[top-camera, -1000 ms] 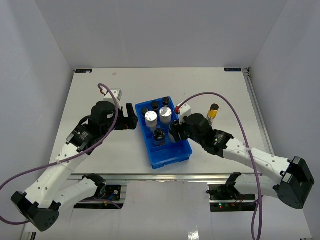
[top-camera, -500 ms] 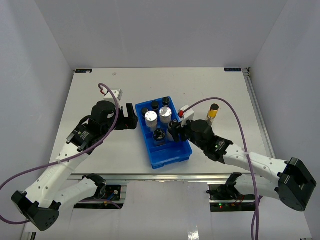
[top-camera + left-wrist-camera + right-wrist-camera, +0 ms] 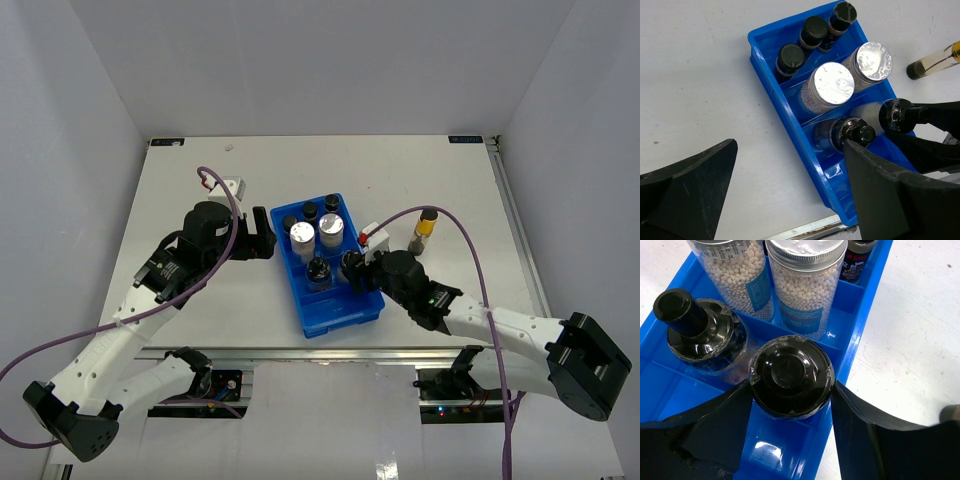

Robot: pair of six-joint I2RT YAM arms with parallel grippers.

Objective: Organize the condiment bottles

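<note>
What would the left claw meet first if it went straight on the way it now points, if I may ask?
Most likely the near long wall of the blue tray, since the open left claw faces it. Depth is unclear, so the table might come first.

White tabletop, bearing a blue tray. Right of the tray, standing apart from it, a yellow dark-capped bottle. Far beyond the tray's left corner, a faint speck, perhaps a stain.

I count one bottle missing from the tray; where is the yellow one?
Top view: the yellow bottle stands upright on the table, right of the blue tray, apart from it.
</note>
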